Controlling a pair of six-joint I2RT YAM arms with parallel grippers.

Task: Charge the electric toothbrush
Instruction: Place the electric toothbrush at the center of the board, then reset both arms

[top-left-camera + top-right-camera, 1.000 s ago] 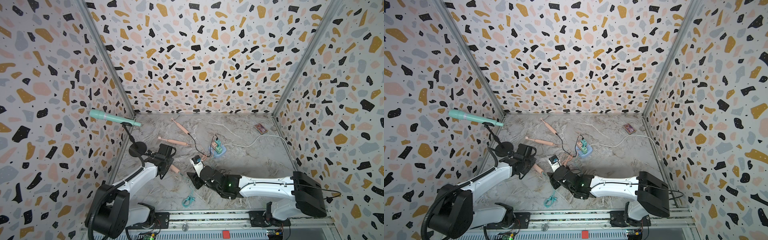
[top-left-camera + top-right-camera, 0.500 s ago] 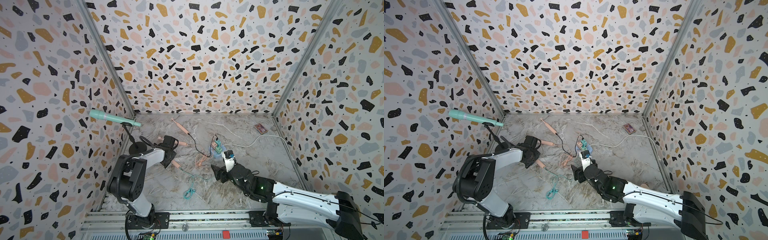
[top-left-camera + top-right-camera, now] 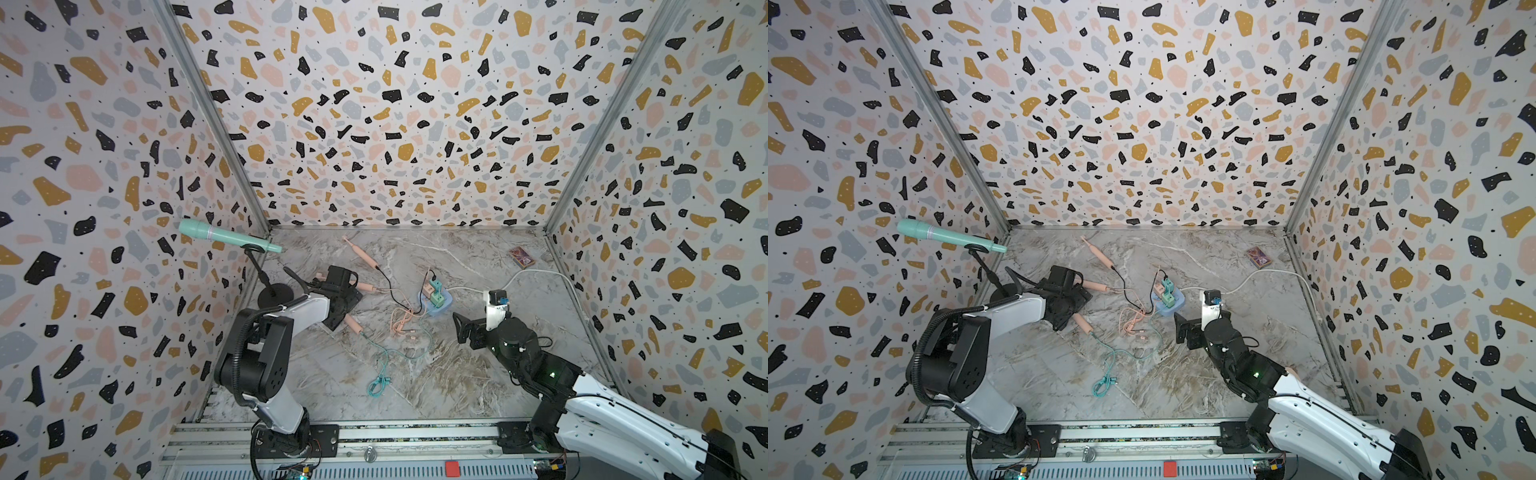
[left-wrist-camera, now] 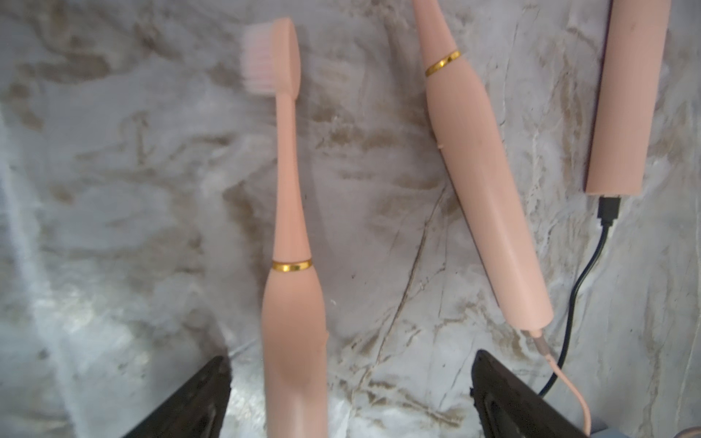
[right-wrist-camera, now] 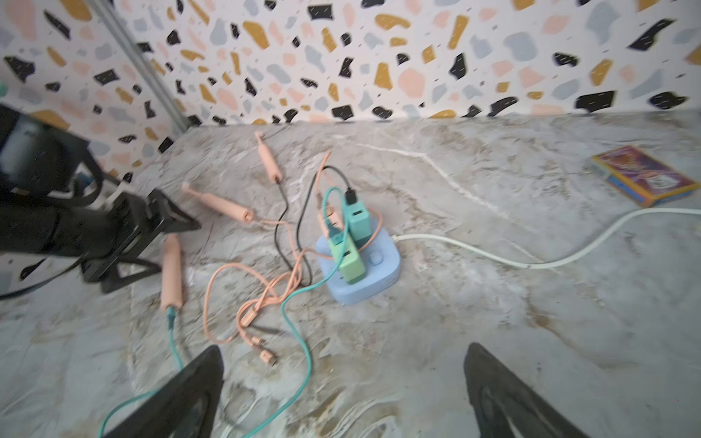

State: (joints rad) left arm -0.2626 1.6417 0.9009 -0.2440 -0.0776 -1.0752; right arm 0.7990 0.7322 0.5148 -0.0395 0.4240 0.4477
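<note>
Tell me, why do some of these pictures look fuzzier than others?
Both top views are sharp and evenly lit, though the wide lens splays the walls outward. The left wrist view is soft: the toothbrush bristles smear, and pale glare washes the marble floor. The right wrist view is streaked with motion blur, smudging the power hub and teal cable.

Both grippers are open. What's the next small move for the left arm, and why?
Probably lift the left gripper straight up: its jaws stand open astride the toothbrush, whose teal cable already runs to the green adapter.
</note>
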